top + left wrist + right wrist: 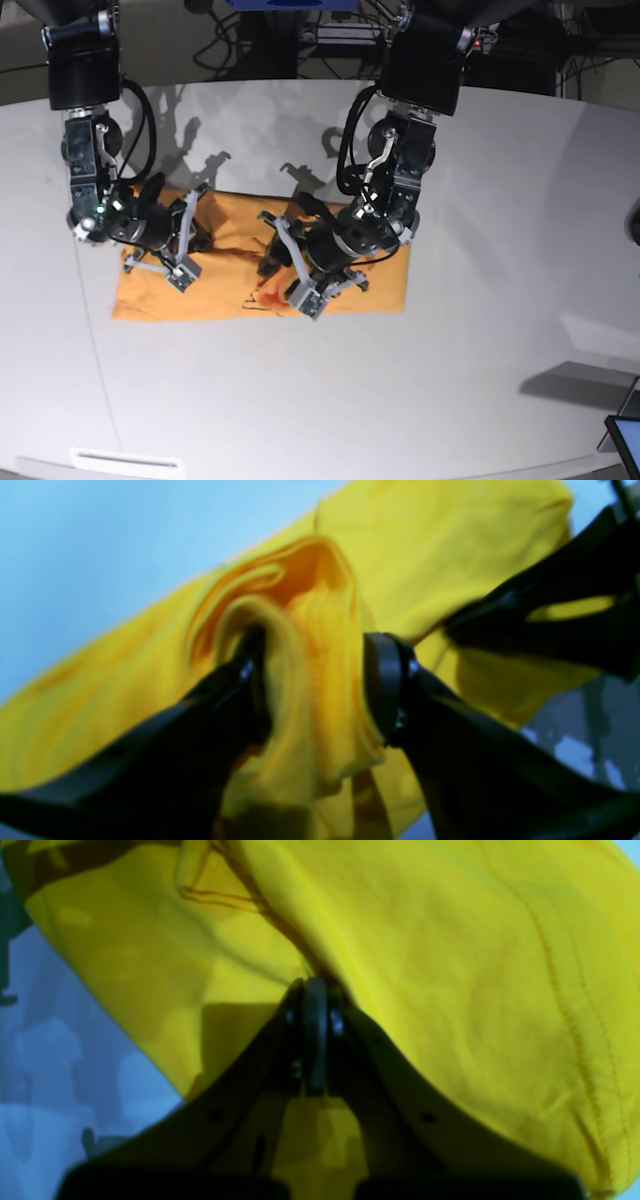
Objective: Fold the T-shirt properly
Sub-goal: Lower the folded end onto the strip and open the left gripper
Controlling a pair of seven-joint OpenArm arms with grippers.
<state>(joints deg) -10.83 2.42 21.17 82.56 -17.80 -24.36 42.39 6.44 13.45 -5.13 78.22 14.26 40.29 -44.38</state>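
Orange-yellow T-shirt (pixel 225 290) lying flat on the white table (pixel 480 330), left gripper (pixel 315 685) with fingers spread around a bunched fold, right gripper (pixel 315 1010) pressed together, pinching cloth at the shirt's left end

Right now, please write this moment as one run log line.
T-shirt: flat on table, partly folded | left fingers: apart, cloth bunched between | right fingers: shut on T-shirt

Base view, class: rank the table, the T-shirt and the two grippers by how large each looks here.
1. table
2. T-shirt
3. left gripper and right gripper: much alike; the left looks slightly bigger, though it may simply sit nearer the camera, so unranked.
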